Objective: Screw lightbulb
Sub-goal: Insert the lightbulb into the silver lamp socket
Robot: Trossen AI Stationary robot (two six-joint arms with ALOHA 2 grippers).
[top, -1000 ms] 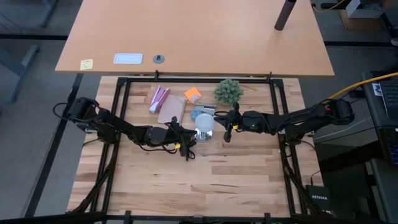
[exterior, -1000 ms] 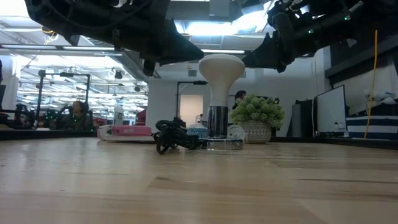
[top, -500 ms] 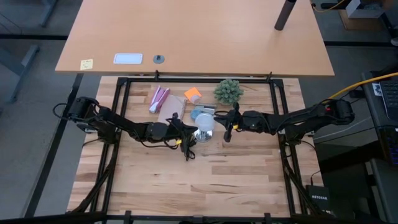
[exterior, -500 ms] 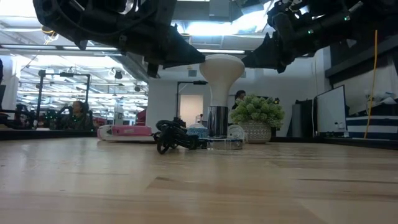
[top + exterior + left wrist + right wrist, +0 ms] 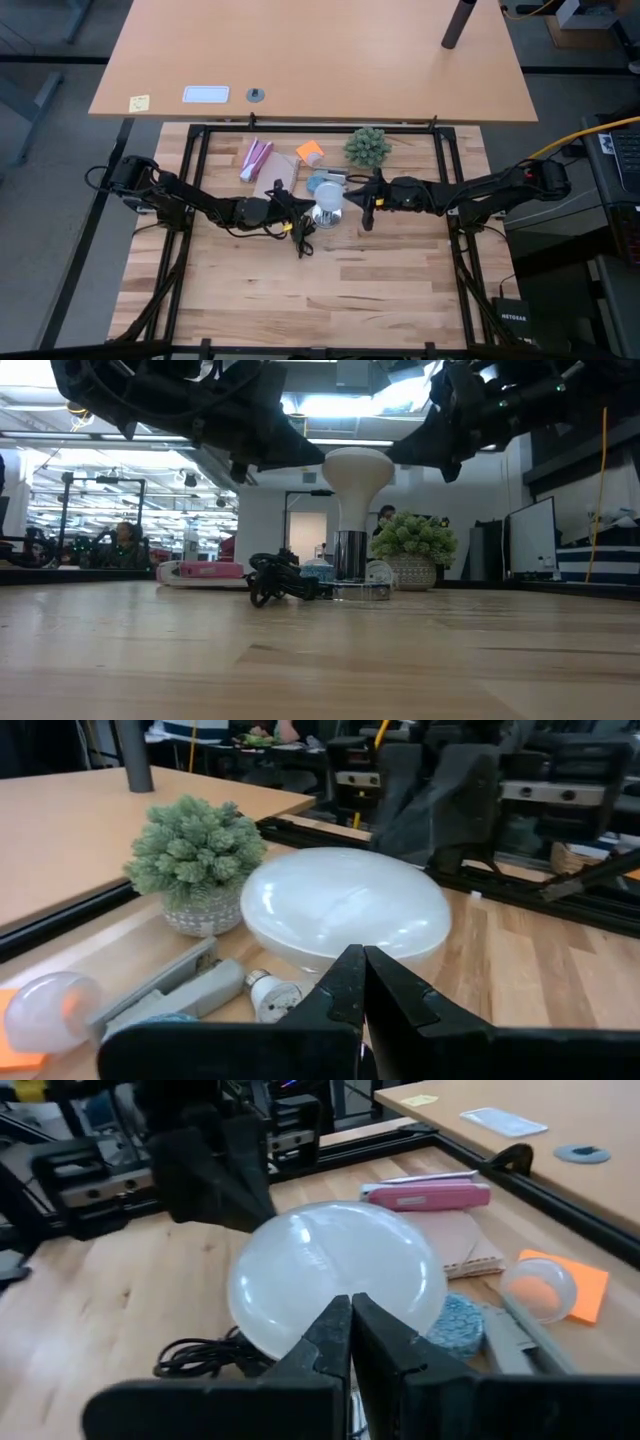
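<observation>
The lightbulb [image 5: 357, 468], a wide white globe on a narrower neck, stands upright with its neck in the shiny silver socket base [image 5: 350, 558] near the table's middle. The base's black cord [image 5: 275, 585] lies coiled beside it. My left gripper [image 5: 308, 206] is shut and reaches in level from the table's left, its tips at the globe's left side. My right gripper [image 5: 348, 198], also shut, reaches in level from the right, its tips at the globe's right side. Each wrist view shows the globe [image 5: 345, 910] [image 5: 335, 1275] right past the shut fingertips. My left gripper lays its shut fingertips [image 5: 350, 970] against the left flank of the globe [image 5: 326, 458], coming level from the table's left. The bulb stays upright in the socket. My right gripper lays its shut fingertips [image 5: 340, 1320] against the globe's right flank [image 5: 390, 460], level from the table's right and slightly tipped down.
Behind the bulb stand a green spiky plant [image 5: 367, 147], an orange note [image 5: 310, 152] with a small clear globe [image 5: 50, 1010] on it, a pink case [image 5: 255, 158], a brown pad [image 5: 275, 180], a grey tool [image 5: 170, 995] and a small loose bulb [image 5: 275, 995]. Bare wood fills the near half.
My left gripper has swung a little toward the bulb. My right gripper has rolled about its own line without leaving its place. The bulb stands upright as before.
</observation>
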